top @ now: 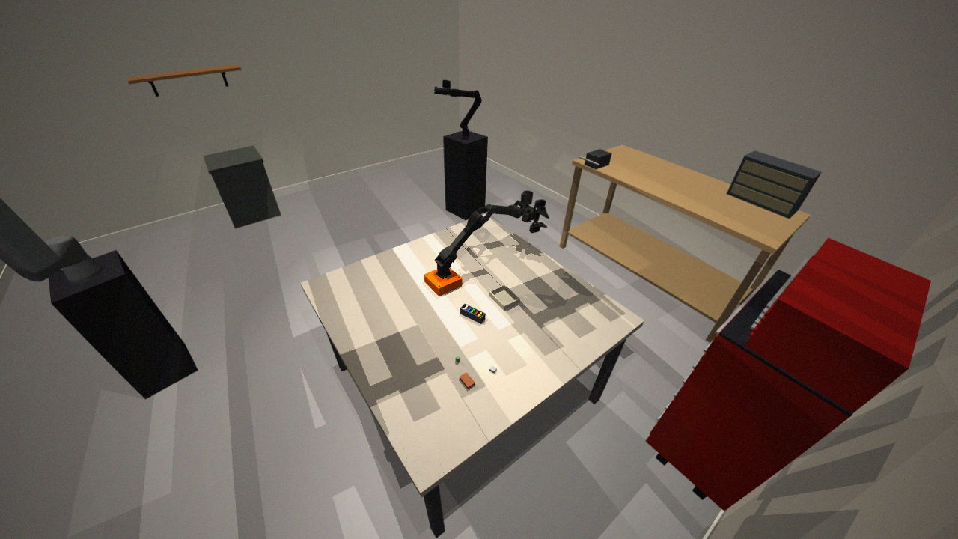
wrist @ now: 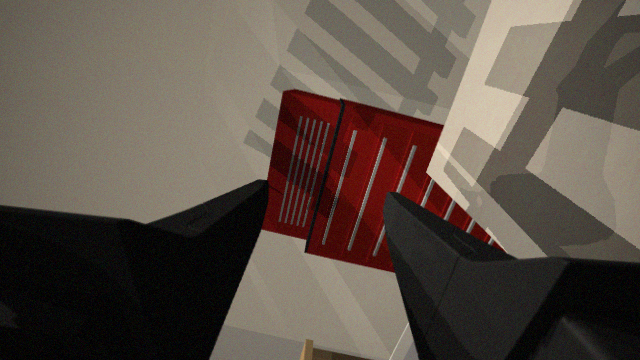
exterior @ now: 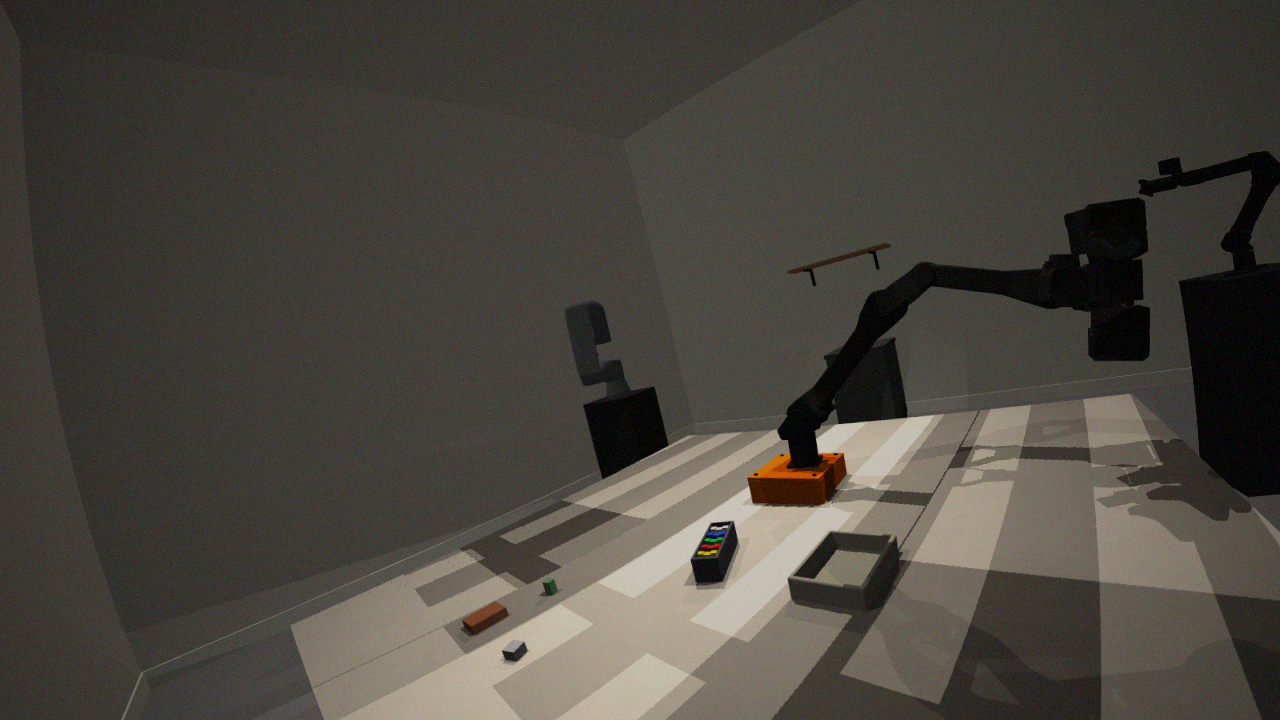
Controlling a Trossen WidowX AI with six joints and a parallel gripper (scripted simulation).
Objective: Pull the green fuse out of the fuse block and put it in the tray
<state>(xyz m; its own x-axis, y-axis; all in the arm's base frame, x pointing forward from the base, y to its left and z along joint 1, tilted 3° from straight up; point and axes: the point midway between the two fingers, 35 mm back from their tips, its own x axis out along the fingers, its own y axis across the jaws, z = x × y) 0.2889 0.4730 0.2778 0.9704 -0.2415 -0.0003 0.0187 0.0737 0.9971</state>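
The dark fuse block (top: 462,314) (exterior: 709,569) stands on the table in front of the arm's orange base. The green fuse (top: 472,311) (exterior: 713,540) sits in the middle of its row, between the blue and red fuses; white and yellow fuses are at the ends. The grey-green square tray (top: 496,302) (exterior: 823,591) stands beside the block, with nothing seen inside. My gripper (top: 543,218) (wrist: 326,196) is open and empty, high up and far beyond the tray, pointing away from the block. The block and tray are outside the wrist view.
A small green piece (top: 457,359) (exterior: 549,587), a reddish-brown block (top: 467,380) (exterior: 485,617) and a small light grey piece (top: 492,369) (exterior: 514,651) lie farther out on the table. A red cabinet (top: 823,321) (wrist: 360,185) and a wooden workbench (top: 689,194) stand off the table.
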